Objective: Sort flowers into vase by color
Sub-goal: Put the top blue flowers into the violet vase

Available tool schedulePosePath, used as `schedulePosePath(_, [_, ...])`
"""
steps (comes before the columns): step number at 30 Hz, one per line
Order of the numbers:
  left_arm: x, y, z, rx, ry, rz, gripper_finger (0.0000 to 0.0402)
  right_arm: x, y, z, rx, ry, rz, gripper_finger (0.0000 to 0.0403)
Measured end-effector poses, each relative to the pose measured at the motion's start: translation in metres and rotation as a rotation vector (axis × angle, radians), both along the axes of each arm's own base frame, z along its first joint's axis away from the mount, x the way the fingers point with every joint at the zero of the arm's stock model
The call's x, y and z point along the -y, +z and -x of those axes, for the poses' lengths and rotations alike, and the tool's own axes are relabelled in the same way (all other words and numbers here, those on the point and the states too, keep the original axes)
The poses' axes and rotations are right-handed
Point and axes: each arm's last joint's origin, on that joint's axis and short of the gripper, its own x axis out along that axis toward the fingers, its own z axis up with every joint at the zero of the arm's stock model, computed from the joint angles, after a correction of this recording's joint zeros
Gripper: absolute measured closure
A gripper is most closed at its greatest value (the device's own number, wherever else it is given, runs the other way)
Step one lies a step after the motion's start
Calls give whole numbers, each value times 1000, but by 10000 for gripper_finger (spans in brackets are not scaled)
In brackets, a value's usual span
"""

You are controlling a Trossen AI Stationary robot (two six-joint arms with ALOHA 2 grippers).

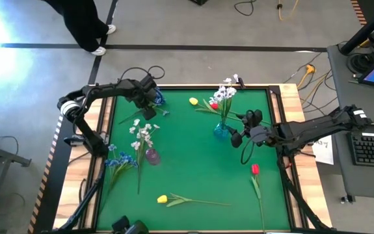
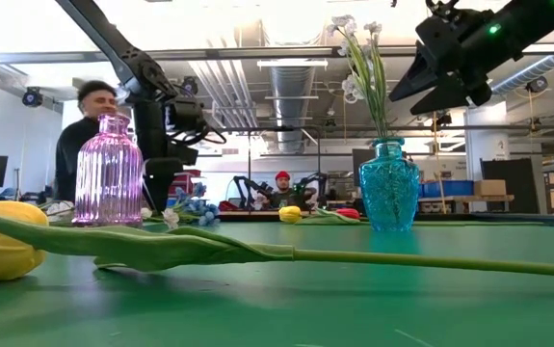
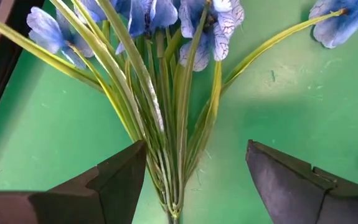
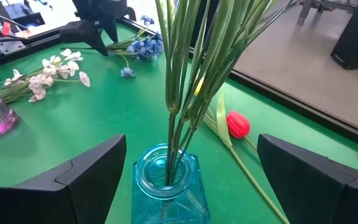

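Here the left gripper [image 3: 194, 180] hangs with its fingers part open over a bunch of blue flowers [image 3: 166, 74] lying flat at the far left corner of the green table [image 1: 193, 169], holding nothing. The right gripper [image 4: 191, 180] stands just beside the blue vase [image 4: 166, 183], fingers apart on either side of it and empty; white flowers [image 1: 224, 95] stand upright in that vase. A pink vase [image 1: 152, 155] sits left of centre with a white spray [image 1: 142, 135] lying beside it. More blue flowers [image 1: 118, 159] lie near the left edge. A yellow tulip [image 1: 162, 199] and a red tulip [image 1: 255, 169] lie on the near half, well apart. Another yellow tulip [image 1: 193, 101] and a red one [image 4: 238, 124] lie near the blue vase.
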Motion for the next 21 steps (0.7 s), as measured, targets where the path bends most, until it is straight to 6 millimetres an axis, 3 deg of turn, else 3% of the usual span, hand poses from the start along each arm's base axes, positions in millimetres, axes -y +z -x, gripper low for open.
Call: schedulePosePath(21, [5,4,6,-69,180,47,134,0,0,0,-36,22,45,49])
